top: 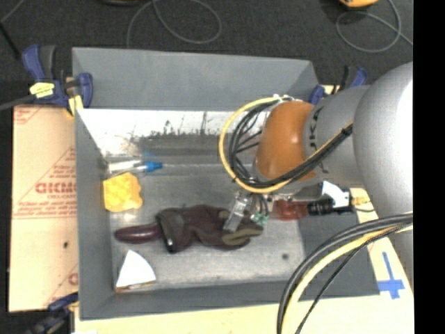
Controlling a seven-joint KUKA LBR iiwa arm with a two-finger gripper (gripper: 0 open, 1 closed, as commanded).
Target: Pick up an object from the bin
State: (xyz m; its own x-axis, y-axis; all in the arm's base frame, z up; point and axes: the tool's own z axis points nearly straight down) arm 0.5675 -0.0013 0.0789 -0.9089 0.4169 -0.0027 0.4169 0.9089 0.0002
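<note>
Grey metal bin (188,82): five loose items lie on its floor, mostly well spread, with no heap.

**Position of the arm.** The arm enters from the right. Its orange wrist cover (285,141) and cable loops (233,152) hang over the right half of the bin. The gripper (242,218) is low, at the floor's front-middle area, directly at the right end of a dark brown, soft, crumpled item (195,227) that resembles a glove or a scrap of fabric.

**Gripper state.** Cannot be told. The wrist and cables hide most of the tool, so the view does not establish whether it is apart, together, or clamped on the brown item.

**Other contents.**
- A dark purple oblong piece (133,234) lies just beside the brown item's left end, possibly touching it.
- A yellow sponge-like block (122,191) sits near the left wall.
- A clear pen-like tube with a blue cap (135,166) lies behind the yellow block.
- A white wedge (135,270) rests in the front-left corner.

**Task progress (judgement).** The approach looks complete: the tool is down at floor level beside one candidate. The brown item lies flat on the floor, so the lift is not yet done. Remaining steps: secure the item, raise it clear of the floor, and confirm that it comes up with the tool. Soft fabric may slip or drag the purple piece along.
</note>
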